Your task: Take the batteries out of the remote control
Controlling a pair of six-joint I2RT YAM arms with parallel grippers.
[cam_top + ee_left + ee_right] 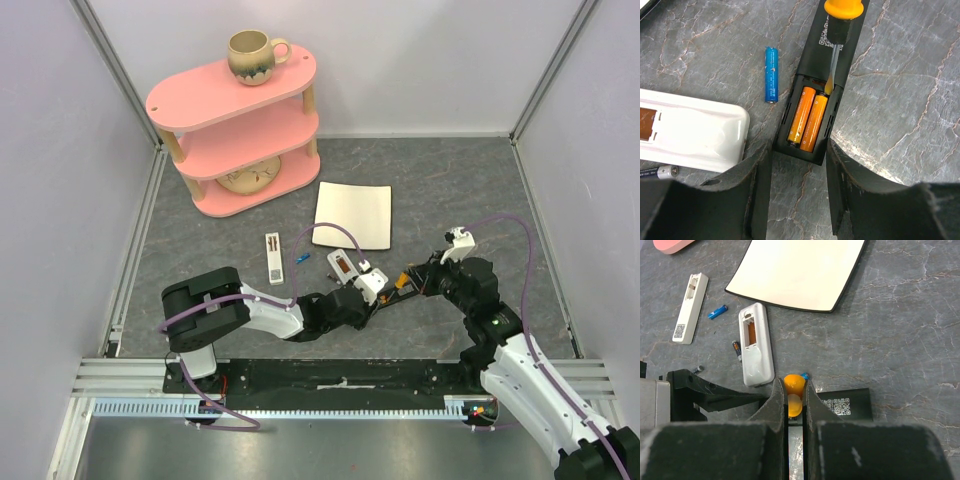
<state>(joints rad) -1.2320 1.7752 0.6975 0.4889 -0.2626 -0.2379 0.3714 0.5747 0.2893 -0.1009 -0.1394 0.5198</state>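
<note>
A black remote control (812, 55) lies back up with its compartment open. Two orange batteries (807, 120) sit side by side inside. My left gripper (799, 150) clamps the remote's near end between its fingers. My right gripper (794, 382) is shut on the orange handle of a screwdriver (842, 6). Its metal tip (830, 82) rests at the far end of the right-hand orange cell. A loose blue battery (771, 74) lies on the table left of the remote. In the top view both grippers meet over the remote (392, 298).
A white remote (690, 130) with an open compartment lies left of the black one, a dark battery (660, 172) beside it. A slimmer white remote (273, 258), a white plate (353, 214) and a pink shelf (235, 130) carrying a mug (253, 55) stand farther back.
</note>
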